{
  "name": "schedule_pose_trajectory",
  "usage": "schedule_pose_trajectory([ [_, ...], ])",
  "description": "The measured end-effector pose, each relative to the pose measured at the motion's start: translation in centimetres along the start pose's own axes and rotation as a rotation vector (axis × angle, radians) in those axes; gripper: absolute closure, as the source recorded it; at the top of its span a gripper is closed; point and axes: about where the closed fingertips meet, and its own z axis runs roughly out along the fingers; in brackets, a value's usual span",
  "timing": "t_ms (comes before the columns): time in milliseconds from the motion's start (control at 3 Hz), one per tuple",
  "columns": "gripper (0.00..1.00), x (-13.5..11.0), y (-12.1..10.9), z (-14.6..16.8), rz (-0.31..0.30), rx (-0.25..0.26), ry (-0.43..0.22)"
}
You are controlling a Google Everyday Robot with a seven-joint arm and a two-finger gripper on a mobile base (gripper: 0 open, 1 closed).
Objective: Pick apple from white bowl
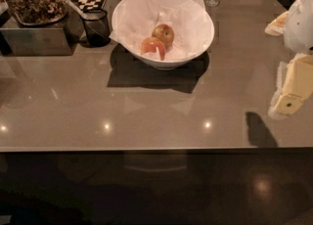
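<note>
At tabletop's right edge: pincer [287,102], open and empty | apple [163,34] in bowl [168,64] near far edge | pick not begun

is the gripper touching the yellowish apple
Apart. The camera view shows the gripper at the frame's right edge, far from the yellowish apple in the white bowl.

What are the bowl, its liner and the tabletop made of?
White bowl: probably glazed ceramic or plastic, going by its smooth, even wall. Liner: crumpled paper, creased and matte. Table: polished stone or laminate; it is glossy and reflects lights. Gripper hangs at the right edge, away from the bowl.
</note>
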Motion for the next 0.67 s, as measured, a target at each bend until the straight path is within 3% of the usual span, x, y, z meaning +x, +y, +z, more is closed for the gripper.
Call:
schedule_pose_trajectory([
  [667, 0.00, -0.64, -0.67, -0.19, -0.005, 0.006, -0.029],
])
